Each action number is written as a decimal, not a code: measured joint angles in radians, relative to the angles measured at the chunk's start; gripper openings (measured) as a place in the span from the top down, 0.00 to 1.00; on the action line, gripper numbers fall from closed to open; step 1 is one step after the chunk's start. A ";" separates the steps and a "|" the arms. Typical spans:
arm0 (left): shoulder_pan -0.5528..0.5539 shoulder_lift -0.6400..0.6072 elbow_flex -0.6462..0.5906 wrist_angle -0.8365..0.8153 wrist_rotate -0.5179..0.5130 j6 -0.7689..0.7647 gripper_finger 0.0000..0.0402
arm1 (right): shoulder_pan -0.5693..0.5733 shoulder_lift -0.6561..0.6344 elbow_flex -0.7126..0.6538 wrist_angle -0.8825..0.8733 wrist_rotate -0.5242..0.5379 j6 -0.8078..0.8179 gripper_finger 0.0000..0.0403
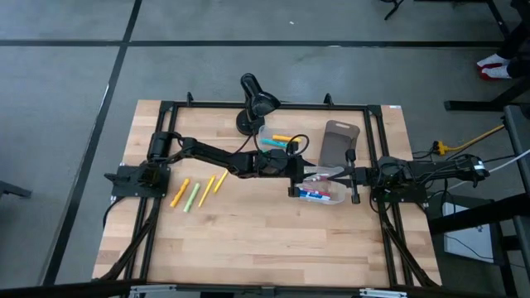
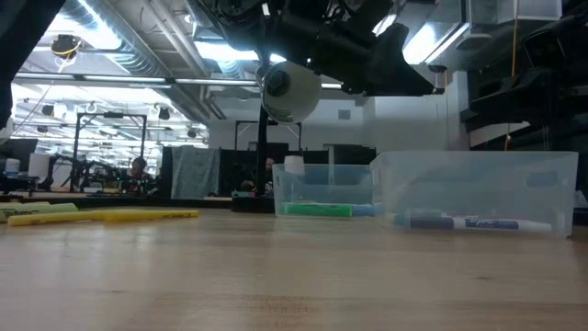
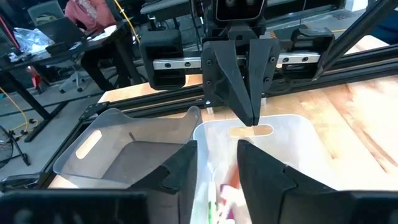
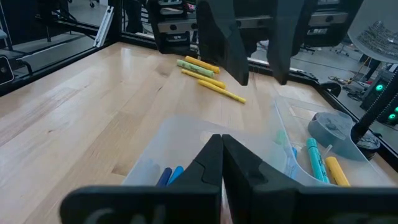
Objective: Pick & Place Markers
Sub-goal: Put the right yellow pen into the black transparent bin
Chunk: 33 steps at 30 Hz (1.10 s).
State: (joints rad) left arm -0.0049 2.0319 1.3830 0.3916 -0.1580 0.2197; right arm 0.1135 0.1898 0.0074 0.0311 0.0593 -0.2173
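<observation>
While the left gripper (image 3: 214, 177) hangs over the clear bin (image 1: 325, 193), its fingers parted with nothing between them and a blurred marker (image 3: 227, 194) dropping below, the job looks partly done: blue markers (image 1: 315, 195) lie in that bin, others (image 1: 281, 141) in the second bin (image 1: 267, 137) behind, and loose yellow and green ones (image 1: 199, 191) wait well off; the right gripper (image 4: 222, 163) is pinched together, empty, at the bin's rim
</observation>
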 joint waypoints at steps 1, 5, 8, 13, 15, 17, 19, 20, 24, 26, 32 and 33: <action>0.001 0.000 0.000 0.000 0.000 -0.003 0.72 | 0.000 0.000 0.000 0.000 0.000 0.000 0.98; 0.006 0.000 0.000 0.000 -0.005 -0.015 0.68 | 0.000 0.000 0.000 0.000 0.000 0.000 0.98; 0.007 -0.001 0.000 0.000 -0.006 -0.008 0.67 | 0.000 0.000 0.000 0.000 0.000 0.000 0.98; 0.006 -0.042 0.000 -0.010 -0.016 0.010 0.68 | 0.000 0.000 0.000 0.000 0.000 0.000 0.98; 0.004 -0.071 0.000 -0.035 -0.016 0.011 0.69 | 0.000 0.000 0.000 0.000 0.000 0.000 0.98; 0.003 -0.096 0.000 -0.061 -0.016 0.011 0.69 | 0.000 0.000 0.000 0.000 0.000 0.000 0.98; 0.000 -0.123 0.000 -0.105 -0.016 0.011 0.70 | 0.000 0.000 0.000 0.000 0.000 0.000 0.98; 0.000 -0.134 0.000 -0.118 -0.016 0.011 0.70 | 0.000 0.000 0.000 0.000 0.000 0.000 0.98; -0.003 -0.147 0.000 -0.159 -0.016 0.011 0.70 | 0.000 0.000 0.000 0.000 0.000 0.000 0.98; -0.004 -0.145 0.000 -0.163 -0.016 0.002 0.70 | 0.000 0.000 0.000 0.000 0.000 0.000 0.98; -0.007 -0.145 0.000 -0.173 -0.016 -0.015 0.70 | 0.000 0.000 0.000 0.000 0.000 0.000 0.98; -0.007 -0.145 0.000 -0.168 -0.016 -0.015 0.70 | 0.000 0.000 0.000 0.000 0.000 0.000 0.98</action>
State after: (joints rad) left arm -0.0124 1.8870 1.3830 0.2235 -0.1741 0.2046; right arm 0.1135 0.1894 0.0074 0.0311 0.0595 -0.2176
